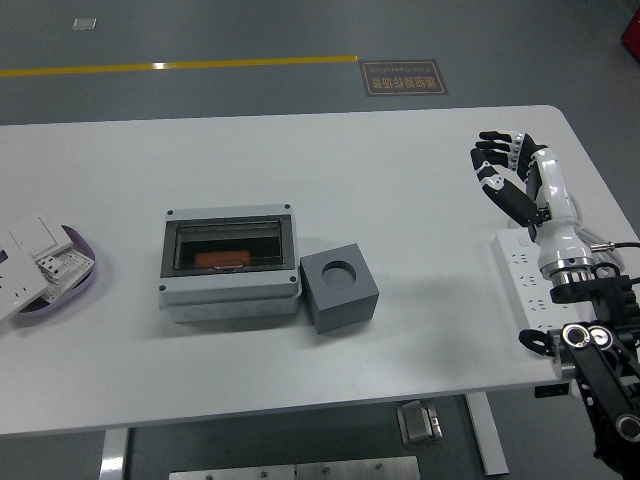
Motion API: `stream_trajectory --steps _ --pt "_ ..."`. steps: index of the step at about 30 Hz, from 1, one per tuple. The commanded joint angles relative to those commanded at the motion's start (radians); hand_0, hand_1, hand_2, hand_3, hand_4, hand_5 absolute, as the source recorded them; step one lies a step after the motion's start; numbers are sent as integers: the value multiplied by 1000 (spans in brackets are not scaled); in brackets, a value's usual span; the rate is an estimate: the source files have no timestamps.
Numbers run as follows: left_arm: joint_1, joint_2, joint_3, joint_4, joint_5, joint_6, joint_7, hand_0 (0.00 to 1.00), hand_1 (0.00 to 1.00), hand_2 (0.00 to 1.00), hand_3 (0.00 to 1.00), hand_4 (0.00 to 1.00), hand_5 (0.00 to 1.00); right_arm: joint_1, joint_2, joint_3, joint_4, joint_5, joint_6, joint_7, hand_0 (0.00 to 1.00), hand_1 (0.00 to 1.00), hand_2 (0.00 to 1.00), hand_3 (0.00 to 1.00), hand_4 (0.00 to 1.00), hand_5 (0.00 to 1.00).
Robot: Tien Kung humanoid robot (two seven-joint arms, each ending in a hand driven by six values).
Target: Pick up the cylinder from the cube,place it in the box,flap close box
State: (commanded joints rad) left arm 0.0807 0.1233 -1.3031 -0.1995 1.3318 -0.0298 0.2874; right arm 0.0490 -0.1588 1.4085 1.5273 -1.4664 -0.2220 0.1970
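Cylinder: orange, lying flat inside the grey plastic enclosure box [231,262], seen through the smoky transparent flap [229,245]; long axis parallel to the table's near edge [300,395]. Flap apparently down over it, though hard to confirm from above. Dark grey cube [340,290] with empty round socket on top, touching or just beside the box's right end. Right hand [503,172] near the table's right edge, fingers spread and relaxed, grasping nothing; box and cube well apart from it, toward the left and slightly nearer the near edge. Left hand not in view, but available as well as the right. Judged: pick and place done, closure to verify. Count: one cylinder, one box, one cube, one white power strip [522,290] at right edge, one purple tray of white switch plates [85,275] at left edge.
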Motion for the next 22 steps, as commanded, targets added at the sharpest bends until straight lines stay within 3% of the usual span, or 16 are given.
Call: stream_trajectory --steps 8,22 --pt "12 -8 14 0 -22 5 -2 603 603 553 597 664 204 0 4 -10 -19 70 15 26 702 640 633 638 735 417" --pt "25 -15 23 -1 -30 9 3 603 604 553 597 665 206 -1 7 -15 -26 73 17 18 700 640 630 632 738 420"
